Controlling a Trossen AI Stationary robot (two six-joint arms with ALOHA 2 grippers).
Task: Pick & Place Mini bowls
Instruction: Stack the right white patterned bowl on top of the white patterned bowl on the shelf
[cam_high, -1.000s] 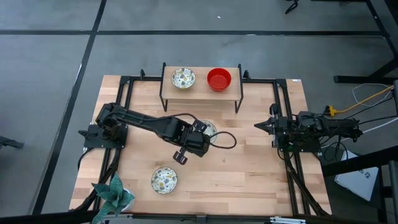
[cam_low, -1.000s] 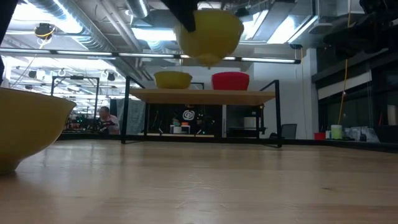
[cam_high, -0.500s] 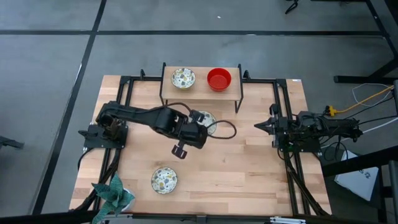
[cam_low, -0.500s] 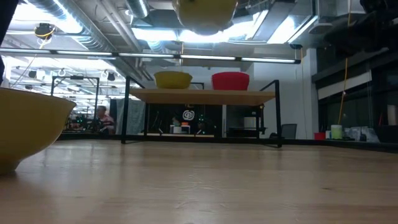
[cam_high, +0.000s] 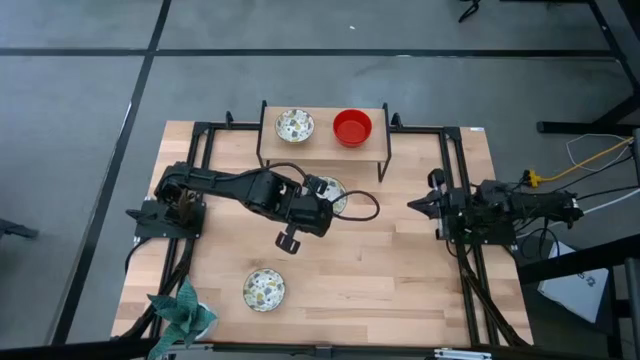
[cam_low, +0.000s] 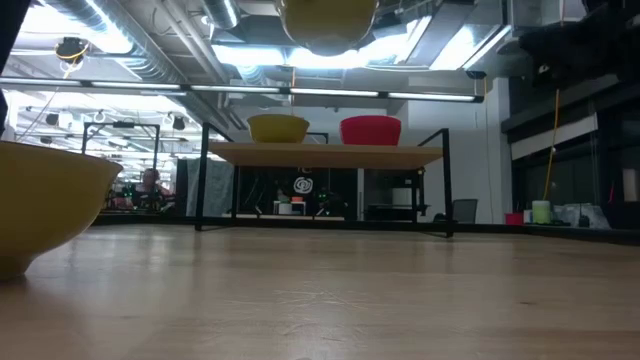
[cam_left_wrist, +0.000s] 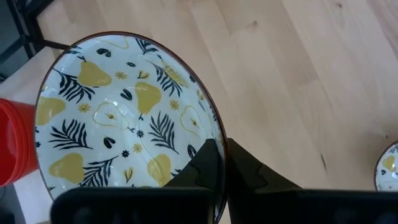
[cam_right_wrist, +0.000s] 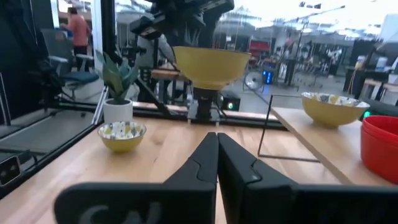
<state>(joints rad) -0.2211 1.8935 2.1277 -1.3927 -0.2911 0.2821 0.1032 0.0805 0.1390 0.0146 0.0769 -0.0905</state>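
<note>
Bright overhead strip lights (cam_low: 330, 90), glare; near bowl (cam_low: 45, 215) blurry.

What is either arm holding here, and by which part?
The left gripper holds a patterned bowl by its rim, fingers pinched over the edge, lifted above the table. The right gripper is shut on nothing.

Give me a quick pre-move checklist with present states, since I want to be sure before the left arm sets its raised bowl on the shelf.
1. Grip: left gripper is shut on the rim of the patterned bowl: ok.
2. Height: the bowl hangs above shelf level in the low view: ok.
3. Free shelf space: a patterned shelf bowl and a red bowl occupy the top; whether a third fits: cannot tell.
4. Right gripper is shut and parked at the table's right side, away from the shelf: ok.
5. Front bowl on the table lies clear of the path: ok.
</note>
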